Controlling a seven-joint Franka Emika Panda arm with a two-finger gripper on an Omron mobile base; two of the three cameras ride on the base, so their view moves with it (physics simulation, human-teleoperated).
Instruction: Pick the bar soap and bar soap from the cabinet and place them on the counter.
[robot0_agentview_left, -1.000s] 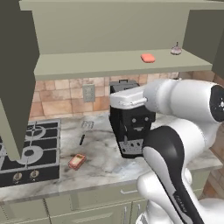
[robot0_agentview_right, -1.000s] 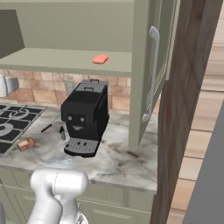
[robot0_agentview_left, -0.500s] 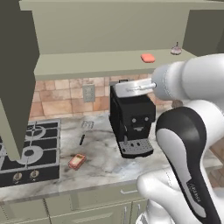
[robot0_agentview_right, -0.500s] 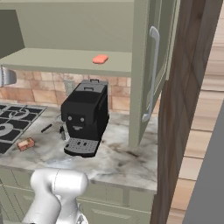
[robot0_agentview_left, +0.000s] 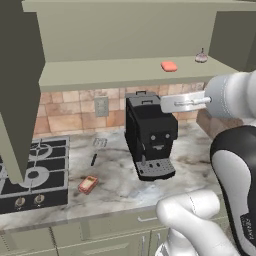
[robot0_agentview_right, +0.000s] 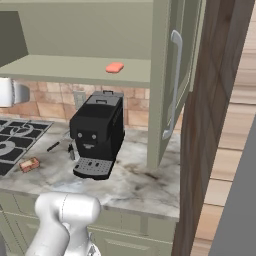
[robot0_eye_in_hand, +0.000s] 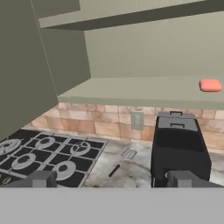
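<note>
The cabinet (robot0_agentview_left: 125, 75) stands open across the top of the left base view, its sage-green shelf running from the left edge to the upper right, and on that shelf, right of centre, lies the coral-red bar soap (robot0_agentview_left: 169, 66): a small rounded, flattish block with soft corners and an even salmon colour. The same bar shows near the top centre of the right base view (robot0_agentview_right: 114, 67) and at the right edge of the hand view (robot0_eye_in_hand: 210, 85), always flat on the bare shelf, well apart from a small pale knob-topped item (robot0_agentview_left: 201, 57) farther right on the shelf. The orange-brown bar soap (robot0_agentview_left: 88, 184) lies on the counter (robot0_agentview_left: 115, 180) in the lower left of the left base view, just beside the black hob (robot0_agentview_left: 32, 170); it is boxier, with a paler top face and darker rust-coloured edges, and appears again at the left edge of the right base view (robot0_agentview_right: 29, 164). A black coffee machine (robot0_agentview_left: 150, 135) stands on the marbled worktop below the shelf, near the middle of the frame. In the hand view the gripper (robot0_eye_in_hand: 111, 180) sits at the bottom, its two dark fingertips (robot0_eye_in_hand: 41, 178) set wide apart with nothing between them, well short of the shelf.
</note>
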